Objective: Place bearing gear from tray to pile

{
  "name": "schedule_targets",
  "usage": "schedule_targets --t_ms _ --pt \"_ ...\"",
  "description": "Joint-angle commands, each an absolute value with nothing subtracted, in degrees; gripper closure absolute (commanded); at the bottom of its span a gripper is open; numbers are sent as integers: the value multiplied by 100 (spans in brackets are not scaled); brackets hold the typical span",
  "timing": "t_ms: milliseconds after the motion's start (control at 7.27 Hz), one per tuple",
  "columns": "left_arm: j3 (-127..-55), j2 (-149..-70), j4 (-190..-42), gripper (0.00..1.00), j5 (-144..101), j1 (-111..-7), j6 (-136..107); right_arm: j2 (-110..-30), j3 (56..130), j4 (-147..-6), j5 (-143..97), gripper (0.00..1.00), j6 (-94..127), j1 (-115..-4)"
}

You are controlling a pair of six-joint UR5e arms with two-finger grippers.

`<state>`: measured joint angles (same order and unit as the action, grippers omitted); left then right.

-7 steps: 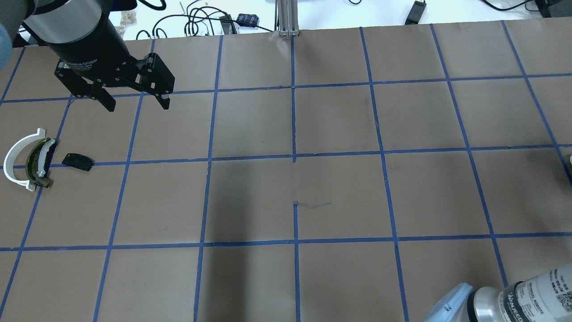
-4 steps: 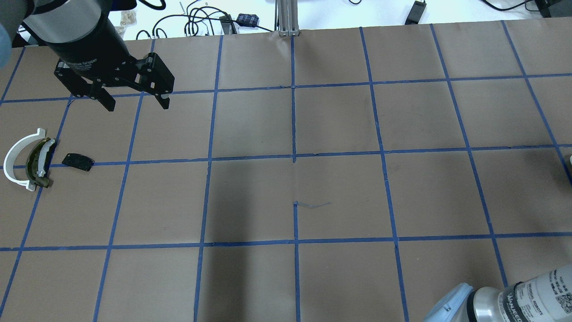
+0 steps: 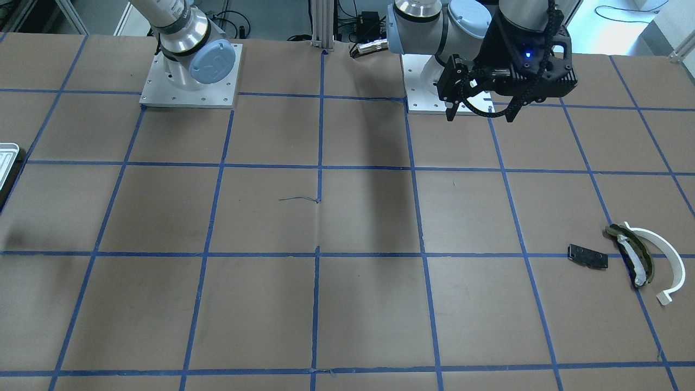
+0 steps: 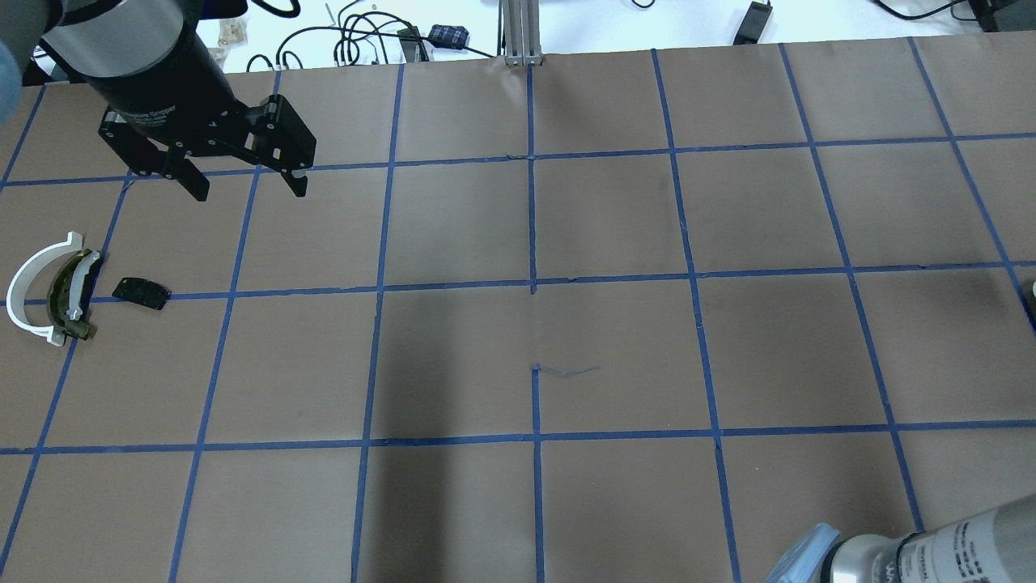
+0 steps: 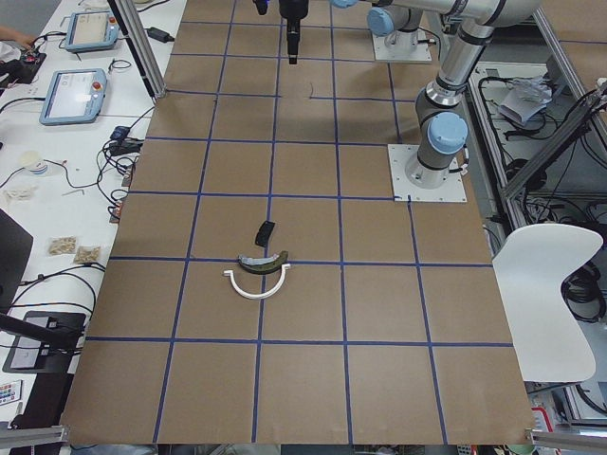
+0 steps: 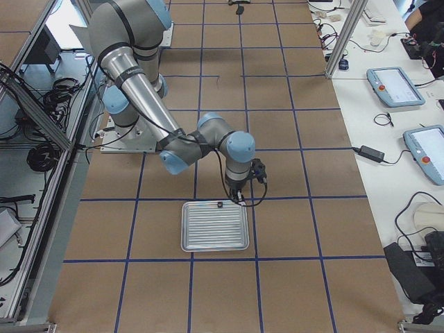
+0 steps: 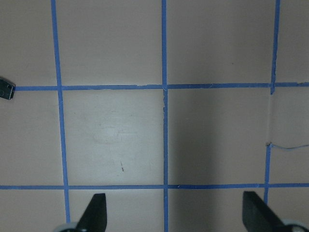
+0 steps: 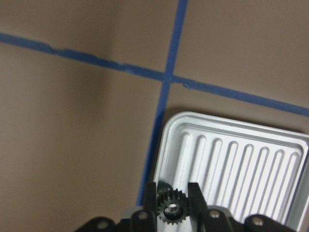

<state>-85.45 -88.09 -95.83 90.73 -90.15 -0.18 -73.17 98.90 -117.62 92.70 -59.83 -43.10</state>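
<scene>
The small black bearing gear sits between my right gripper's fingers, which are shut on it over the far-left part of the silvery ribbed tray. The tray also shows in the right side view, with my right gripper at its rim. The pile lies at the far left: a white arc, an olive-and-white curved piece and a black plate. My left gripper hangs open and empty beyond the pile and above the table.
Brown paper with a blue tape grid covers the table. An aluminium post and cables stand at the far edge. The arm bases are bolted at the robot's side. The tray's edge shows in the front view.
My right arm's elbow has dropped lower at the bottom right of the overhead view. My left arm and the pile have not moved.
</scene>
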Motion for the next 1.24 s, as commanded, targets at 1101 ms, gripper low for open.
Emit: schedule_targets --t_ms 1101 --pt "-8552 -8816 -9527 0 9070 -9009 -18 -6613 9870 -12379 8824 78 2774 -11053"
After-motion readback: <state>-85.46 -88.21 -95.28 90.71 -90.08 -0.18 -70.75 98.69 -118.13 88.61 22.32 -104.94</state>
